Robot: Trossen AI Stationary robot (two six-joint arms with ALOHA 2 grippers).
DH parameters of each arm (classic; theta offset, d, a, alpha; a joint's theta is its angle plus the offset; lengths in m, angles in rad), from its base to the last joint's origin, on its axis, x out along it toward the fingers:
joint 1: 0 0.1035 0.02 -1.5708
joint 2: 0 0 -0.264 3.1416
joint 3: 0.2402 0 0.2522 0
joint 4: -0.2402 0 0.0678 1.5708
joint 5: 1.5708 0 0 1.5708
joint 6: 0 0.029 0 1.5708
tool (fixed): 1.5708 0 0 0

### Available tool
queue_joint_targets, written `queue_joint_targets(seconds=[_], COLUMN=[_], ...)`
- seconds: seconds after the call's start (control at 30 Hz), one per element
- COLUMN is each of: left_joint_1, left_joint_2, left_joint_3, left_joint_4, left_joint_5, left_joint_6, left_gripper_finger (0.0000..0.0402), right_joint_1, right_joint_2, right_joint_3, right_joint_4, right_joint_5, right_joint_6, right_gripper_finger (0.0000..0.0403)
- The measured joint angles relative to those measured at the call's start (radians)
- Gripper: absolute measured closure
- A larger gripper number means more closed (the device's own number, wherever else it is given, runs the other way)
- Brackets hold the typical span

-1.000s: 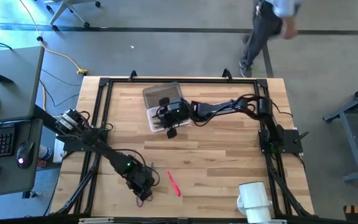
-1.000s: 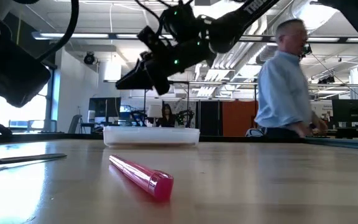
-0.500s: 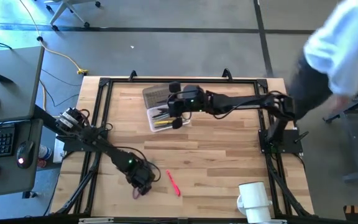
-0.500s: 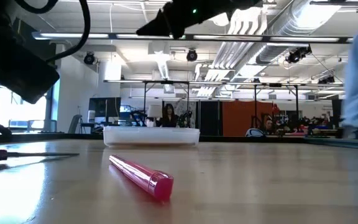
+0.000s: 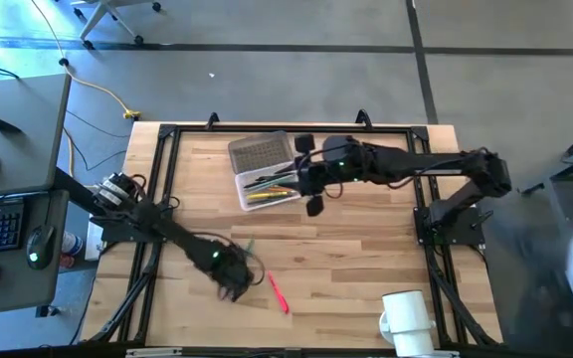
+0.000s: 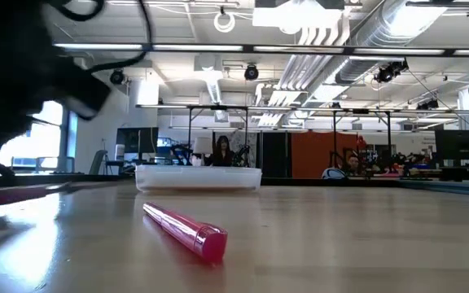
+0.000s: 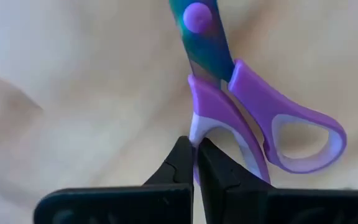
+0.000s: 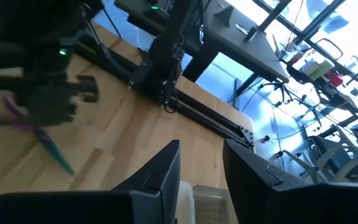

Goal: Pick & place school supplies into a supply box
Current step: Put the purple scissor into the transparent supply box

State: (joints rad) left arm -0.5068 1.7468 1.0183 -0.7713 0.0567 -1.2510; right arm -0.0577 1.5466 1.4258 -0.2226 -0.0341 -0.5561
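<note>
Small purple-handled scissors [image 7: 229, 99] with teal blades are at my left gripper [image 7: 194, 155], which is shut on them near the table's front left [image 5: 235, 283]. From the right wrist they [image 8: 39, 134] slant below that gripper. The supply box [image 5: 267, 186], a clear tub, rests on the table at the far middle with several pens inside. My right gripper [image 8: 201, 165] hovers open and empty high beside the box's right end [image 5: 311, 194]. A pink pen [image 5: 278, 293] lies flat on the table near the front. My left gripper pinches one purple handle [image 7: 199, 127] of the scissors between its two fingertips, well behind the pivot. The fingers come from above, pointing down. The other handle loop [image 7: 297, 140] stays free beside them. Whether the blade tip rests on the table I cannot tell.
A flat grey textured rectangle [image 5: 260, 152] lies just beyond the box. A white mug [image 5: 406, 318] stands at the front right. A black frame [image 5: 167, 134] runs around the wooden table top. Bare wood lies between the box and the pink pen [image 6: 184, 229].
My right gripper has risen from just above the box and drawn back toward the table's right edge. My left gripper has shifted a little toward the far edge. A person has walked past beyond the table toward the right.
</note>
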Motion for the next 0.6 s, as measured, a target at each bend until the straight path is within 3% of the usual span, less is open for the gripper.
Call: queue_joint_targets(seconds=[0.23,0.37,0.6], left_joint_1=[0.102,0.219,0.489], left_joint_2=[-0.002,-0.004,-0.003], left_joint_3=[0.234,0.347,0.365], left_joint_4=[-0.402,-0.553,-0.503], left_joint_5=[-0.196,-0.336,-0.318], left_joint_6=[0.155,0.314,0.699], left_gripper_finger=[0.036,0.0358,0.0368], right_joint_1=[0.015,0.015,0.015], right_joint_2=[-0.058,-0.081,-0.107], right_joint_3=[0.0,0.0,0.0], right_joint_4=[-0.05,-0.058,-0.073], right_joint_5=[0.0,0.001,0.001], right_joint_6=[0.002,0.002,0.06], right_gripper_finger=[0.0297,0.0297,0.0297])
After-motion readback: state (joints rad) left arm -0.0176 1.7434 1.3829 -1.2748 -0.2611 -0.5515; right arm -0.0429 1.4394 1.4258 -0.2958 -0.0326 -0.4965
